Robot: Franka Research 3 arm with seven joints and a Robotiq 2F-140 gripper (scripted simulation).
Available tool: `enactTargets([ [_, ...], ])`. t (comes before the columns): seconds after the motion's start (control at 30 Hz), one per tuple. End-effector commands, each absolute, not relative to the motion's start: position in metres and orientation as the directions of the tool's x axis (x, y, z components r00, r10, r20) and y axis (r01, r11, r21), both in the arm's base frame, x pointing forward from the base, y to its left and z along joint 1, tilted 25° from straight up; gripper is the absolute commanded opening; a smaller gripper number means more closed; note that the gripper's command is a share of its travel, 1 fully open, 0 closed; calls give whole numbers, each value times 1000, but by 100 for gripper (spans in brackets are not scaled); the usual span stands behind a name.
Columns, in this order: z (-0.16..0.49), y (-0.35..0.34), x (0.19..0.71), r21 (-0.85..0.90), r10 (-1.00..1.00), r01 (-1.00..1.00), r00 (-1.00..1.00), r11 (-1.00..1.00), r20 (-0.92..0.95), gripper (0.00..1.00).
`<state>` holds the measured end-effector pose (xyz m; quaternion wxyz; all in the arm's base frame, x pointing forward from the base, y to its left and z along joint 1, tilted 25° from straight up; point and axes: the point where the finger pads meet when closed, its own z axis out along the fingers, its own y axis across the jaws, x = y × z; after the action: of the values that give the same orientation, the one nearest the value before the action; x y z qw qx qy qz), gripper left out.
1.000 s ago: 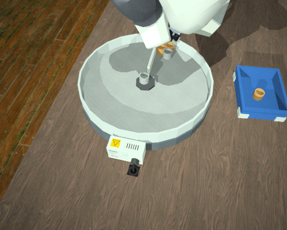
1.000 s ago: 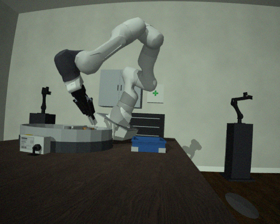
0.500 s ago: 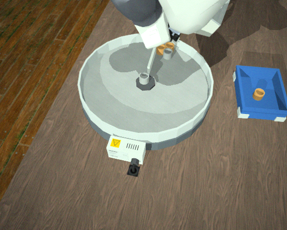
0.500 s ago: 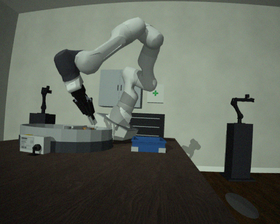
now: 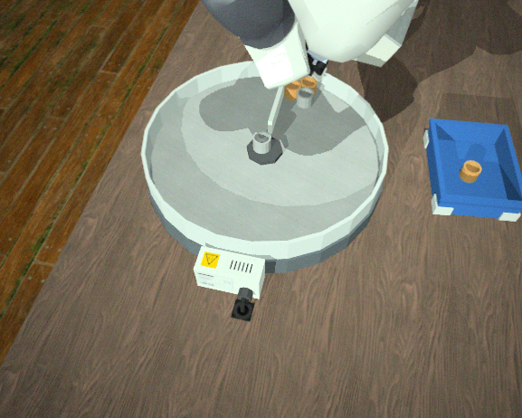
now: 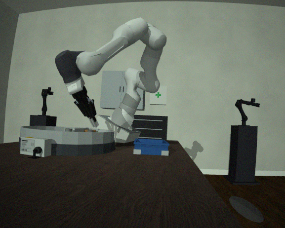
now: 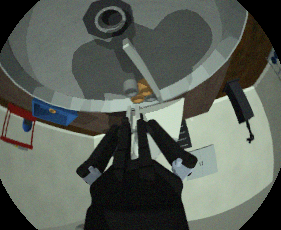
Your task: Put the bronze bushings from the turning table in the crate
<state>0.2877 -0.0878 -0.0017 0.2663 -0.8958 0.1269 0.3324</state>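
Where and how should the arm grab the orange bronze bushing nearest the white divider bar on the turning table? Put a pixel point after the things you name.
Probably by its upper outer wall, from above: this short open-topped bronze cylinder [image 5: 292, 90] stands upright. The grey steel bushing [image 5: 304, 98] [image 7: 130, 88] and second bronze bushing [image 5: 308, 83] crowd it, so the black gripper [image 7: 134, 110] should open and straddle its free sides, if the bar [image 5: 276, 108] [image 7: 141, 67] leaves room.

Drive housing [image 5: 230, 271] [image 6: 35, 147], top: yellow warning triangle [image 5: 211, 260], at 10 o'clock; small print was illegible.
Wall panel [image 6: 158, 99]: green cross [image 6: 158, 95], centered.

Streaky wood-grain tabletop [image 5: 389, 317] [image 6: 138, 187]; smooth, matt, plastic-looking blue crate [image 5: 475, 212] [image 6: 151, 148] [image 7: 52, 113].
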Motion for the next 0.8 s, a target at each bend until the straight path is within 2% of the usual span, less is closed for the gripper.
enactTargets([
  [0.0,-3,-89,288,-396,-48,-402,750,-826,-660,6],
  [0.77,-5,-87,289,-396,-48,-402,750,-826,-660,6],
])
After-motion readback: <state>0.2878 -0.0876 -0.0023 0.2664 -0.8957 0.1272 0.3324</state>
